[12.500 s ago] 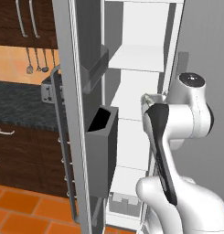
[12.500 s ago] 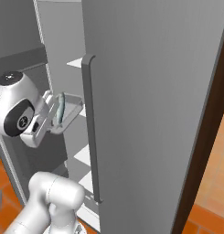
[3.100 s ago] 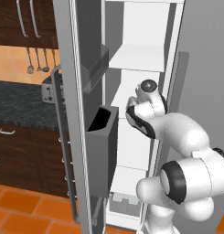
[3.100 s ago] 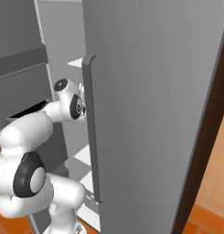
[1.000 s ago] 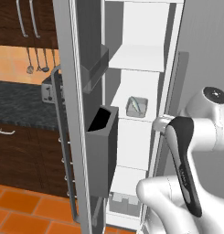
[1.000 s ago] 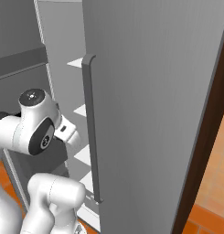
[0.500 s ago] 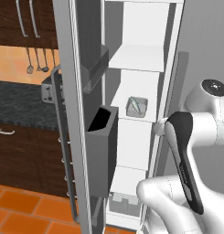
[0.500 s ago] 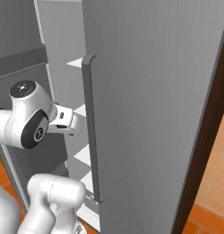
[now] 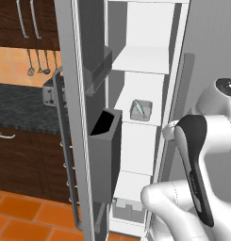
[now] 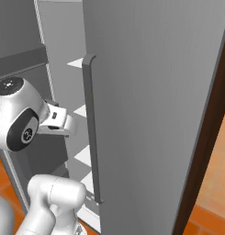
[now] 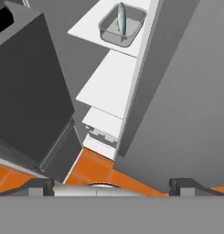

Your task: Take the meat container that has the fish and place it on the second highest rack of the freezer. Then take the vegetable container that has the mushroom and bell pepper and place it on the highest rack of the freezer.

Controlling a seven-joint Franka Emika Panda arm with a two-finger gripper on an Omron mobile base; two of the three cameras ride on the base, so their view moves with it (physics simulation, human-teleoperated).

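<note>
I had the tool (image 11: 111, 183) spread wide and empty, backed off from the freezer (image 9: 150, 61). The meat container (image 9: 141, 110) with its fish (image 11: 121, 19) sat on a white shelf; I judged it light, rigid, best gripped by its rim.

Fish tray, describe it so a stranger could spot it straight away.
Look inside the open freezer, at its white shelves. The fish tray sits on the second shelf from the top: a small clear, see-through box holding one slim silvery fish, the only thing on that shelf.
</note>
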